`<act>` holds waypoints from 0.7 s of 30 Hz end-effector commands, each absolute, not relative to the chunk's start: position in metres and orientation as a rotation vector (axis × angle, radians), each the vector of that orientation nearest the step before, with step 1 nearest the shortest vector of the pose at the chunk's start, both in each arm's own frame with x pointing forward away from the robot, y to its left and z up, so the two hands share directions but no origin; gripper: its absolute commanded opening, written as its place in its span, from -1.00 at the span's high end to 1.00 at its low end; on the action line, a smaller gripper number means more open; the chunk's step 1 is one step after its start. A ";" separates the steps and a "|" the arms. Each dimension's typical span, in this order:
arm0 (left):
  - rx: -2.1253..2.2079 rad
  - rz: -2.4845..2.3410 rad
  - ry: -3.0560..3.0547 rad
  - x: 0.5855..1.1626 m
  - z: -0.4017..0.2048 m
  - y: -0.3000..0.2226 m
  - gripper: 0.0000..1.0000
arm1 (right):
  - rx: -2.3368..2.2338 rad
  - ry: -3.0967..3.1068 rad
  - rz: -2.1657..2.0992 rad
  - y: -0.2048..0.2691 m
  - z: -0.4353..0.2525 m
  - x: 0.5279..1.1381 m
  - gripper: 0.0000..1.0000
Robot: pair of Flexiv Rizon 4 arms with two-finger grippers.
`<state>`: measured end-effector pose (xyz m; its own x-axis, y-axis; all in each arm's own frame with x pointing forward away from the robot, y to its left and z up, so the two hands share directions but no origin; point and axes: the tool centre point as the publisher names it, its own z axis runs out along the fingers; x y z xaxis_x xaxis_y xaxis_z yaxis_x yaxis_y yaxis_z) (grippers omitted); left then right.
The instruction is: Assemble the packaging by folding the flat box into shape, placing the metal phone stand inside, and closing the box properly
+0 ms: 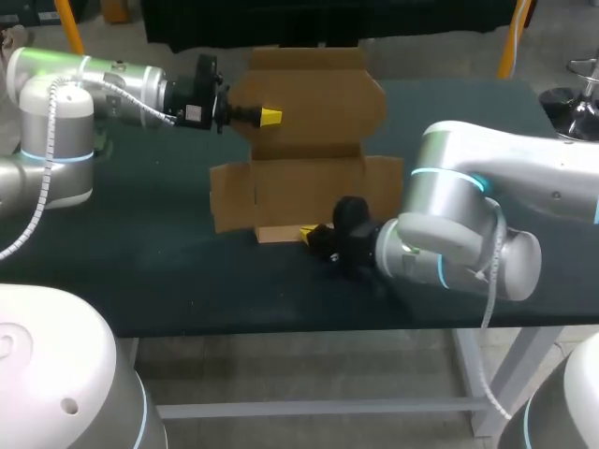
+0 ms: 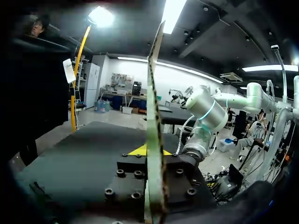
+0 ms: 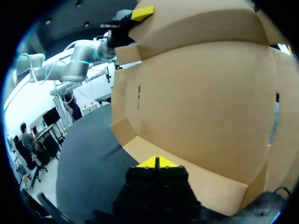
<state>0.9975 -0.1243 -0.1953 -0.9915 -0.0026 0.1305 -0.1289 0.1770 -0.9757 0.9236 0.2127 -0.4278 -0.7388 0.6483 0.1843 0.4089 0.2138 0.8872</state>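
A flat brown cardboard box [image 1: 309, 178] is lying unfolded around the middle of the dark table [image 1: 140, 253], with its rear panel rising towards the table's far edge and its side flaps spreading out to either side. Bare tabletop is stretching wide to the left of the box and along the near edge in front of it. The right arm's bulky grey elbow is taking up the near right part.

The left gripper [image 1: 270, 116] is coming in from the far left and is clamped on the left edge of the raised rear panel. The right gripper [image 1: 307, 232] is sitting low at the box's narrow front strip, its fingers together.

In the head view only one yellow tip is showing on the rear panel. In the left wrist view the left gripper [image 2: 153, 150] is showing a tip on each side of the cardboard [image 2: 154, 93], which is standing edge-on and upright between them. In the right wrist view the right gripper [image 3: 157, 162] is showing its two tips pressed together against the front strip, with the box's inner face [image 3: 201, 102] spreading broad ahead and the left gripper [image 3: 142, 12] holding the far panel's edge.
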 end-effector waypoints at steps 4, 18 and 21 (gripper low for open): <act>0.124 1.947 -2.329 0.998 -0.196 -0.122 1.00 | 1.017 2.235 1.522 0.218 -0.435 0.922 1.00; 0.068 1.955 -2.343 0.979 -0.200 -0.123 1.00 | 1.017 2.235 1.522 0.218 -0.435 0.922 1.00; 0.053 1.959 -2.347 0.971 -0.200 -0.123 1.00 | 1.017 2.235 1.522 0.218 -0.435 0.922 1.00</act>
